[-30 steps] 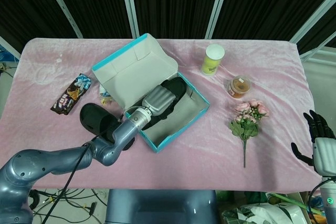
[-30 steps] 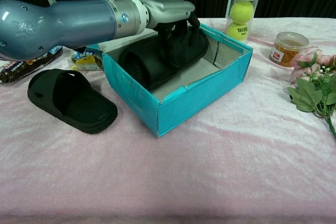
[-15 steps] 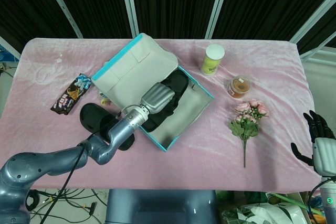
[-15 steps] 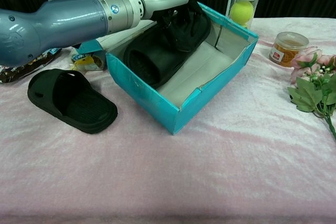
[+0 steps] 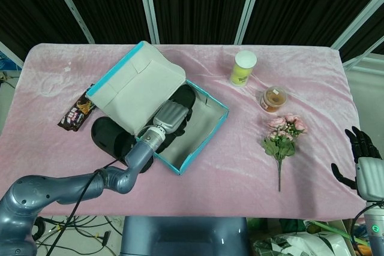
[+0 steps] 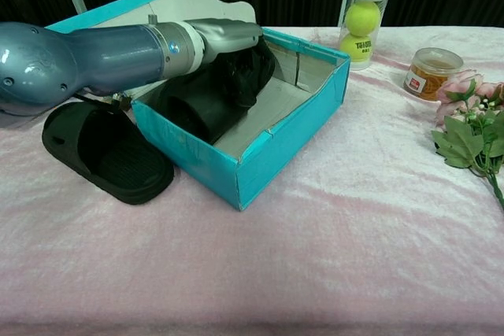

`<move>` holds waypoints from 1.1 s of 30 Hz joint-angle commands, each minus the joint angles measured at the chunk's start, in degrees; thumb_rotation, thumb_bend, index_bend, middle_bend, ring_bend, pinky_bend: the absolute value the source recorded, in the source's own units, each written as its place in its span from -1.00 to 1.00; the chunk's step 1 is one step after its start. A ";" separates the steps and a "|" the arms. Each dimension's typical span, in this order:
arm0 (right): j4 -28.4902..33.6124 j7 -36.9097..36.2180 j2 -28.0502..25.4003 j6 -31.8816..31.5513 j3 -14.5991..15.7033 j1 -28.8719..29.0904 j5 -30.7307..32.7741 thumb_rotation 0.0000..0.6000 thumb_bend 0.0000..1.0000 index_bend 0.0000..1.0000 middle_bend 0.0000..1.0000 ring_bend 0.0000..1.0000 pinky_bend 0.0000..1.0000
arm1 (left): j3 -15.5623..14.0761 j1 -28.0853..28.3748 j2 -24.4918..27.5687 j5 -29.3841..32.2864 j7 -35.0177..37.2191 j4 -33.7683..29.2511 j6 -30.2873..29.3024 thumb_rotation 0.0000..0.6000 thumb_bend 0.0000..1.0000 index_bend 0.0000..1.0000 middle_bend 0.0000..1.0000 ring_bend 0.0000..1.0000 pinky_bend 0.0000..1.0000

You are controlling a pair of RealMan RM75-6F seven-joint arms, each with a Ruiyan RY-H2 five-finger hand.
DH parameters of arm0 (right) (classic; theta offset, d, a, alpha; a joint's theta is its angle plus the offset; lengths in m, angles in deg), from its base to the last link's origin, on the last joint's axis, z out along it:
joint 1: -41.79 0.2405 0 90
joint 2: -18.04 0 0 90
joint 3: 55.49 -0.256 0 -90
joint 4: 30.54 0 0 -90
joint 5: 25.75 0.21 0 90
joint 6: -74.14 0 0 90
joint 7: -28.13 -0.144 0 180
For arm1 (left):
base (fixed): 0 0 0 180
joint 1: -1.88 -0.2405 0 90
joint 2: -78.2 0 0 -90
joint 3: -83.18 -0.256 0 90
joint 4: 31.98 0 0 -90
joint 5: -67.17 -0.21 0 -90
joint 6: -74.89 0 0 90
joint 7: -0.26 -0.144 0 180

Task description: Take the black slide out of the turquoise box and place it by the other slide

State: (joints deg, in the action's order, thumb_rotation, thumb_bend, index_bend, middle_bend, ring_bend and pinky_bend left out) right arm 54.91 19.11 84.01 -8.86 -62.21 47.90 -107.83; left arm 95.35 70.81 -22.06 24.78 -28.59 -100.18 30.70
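The turquoise box [image 5: 204,135] [image 6: 272,159] stands left of the table's middle, its grey-lined lid [image 5: 135,85] tipped back to the left. Inside lies the black slide [image 5: 183,96] [image 6: 206,101], propped against the left wall. My left hand [image 5: 170,116] [image 6: 230,35] reaches into the box from the left, and its dark fingers [image 6: 246,70] grip the slide's strap. The other black slide [image 5: 108,136] [image 6: 102,151] lies flat on the cloth just left of the box, partly hidden by arm and lid. My right hand [image 5: 362,161] hangs at the far right edge, fingers apart, holding nothing.
A snack bar [image 5: 77,112] lies left of the lid. A tube of tennis balls [image 5: 243,68] [image 6: 365,12] and a small jar [image 5: 273,99] [image 6: 431,72] stand right of the box, with a bunch of flowers [image 5: 282,137] [image 6: 471,125] nearer the right edge.
The box has slid and turned to the left together with my left hand and the slide it holds. The lid now reaches over the snack bar and the other slide. The right hand has stayed still.
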 commanded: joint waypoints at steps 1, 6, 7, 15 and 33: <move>0.06 0.07 -0.01 0.06 -0.01 0.00 0.06 1.00 -0.47 -1.00 -0.95 -1.00 -0.62 | 0.21 0.42 -1.02 1.17 -0.92 0.03 0.35 1.00 -0.19 -0.08 0.48 0.08 -0.27; 0.13 0.15 -0.03 0.11 -0.01 -0.07 0.20 1.00 -0.47 -1.00 -0.95 -1.00 -0.62 | 0.11 0.43 -2.34 -1.51 -0.08 1.02 -0.18 1.00 -0.18 -0.06 0.49 0.09 -0.27; 0.14 0.15 -0.04 0.09 -0.01 -0.10 0.22 1.00 -0.47 -1.00 -0.95 -1.00 -0.62 | -0.06 0.30 -2.65 -3.08 0.33 1.42 -0.81 1.00 -0.17 -0.05 0.49 0.09 -0.27; 0.23 0.27 0.01 0.20 0.01 -0.06 0.16 1.00 -0.47 -1.00 -0.95 -1.00 -0.62 | 3.14 -2.07 -5.56 -5.16 4.58 2.18 -5.58 1.00 -0.15 -0.03 0.54 0.15 -0.08; -0.02 -0.28 0.07 -0.18 0.20 -0.61 0.20 1.00 -0.47 -1.00 -0.95 -1.00 -0.62 | 8.39 -0.47 -9.38 4.63 -0.73 2.75 -6.98 1.00 -0.08 -0.04 0.59 0.26 0.31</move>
State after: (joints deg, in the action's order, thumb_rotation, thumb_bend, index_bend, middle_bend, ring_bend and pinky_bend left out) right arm 54.90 18.84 84.08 -9.04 -62.01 47.29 -107.63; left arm 102.96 69.98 -30.61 28.73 -29.21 -98.04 24.38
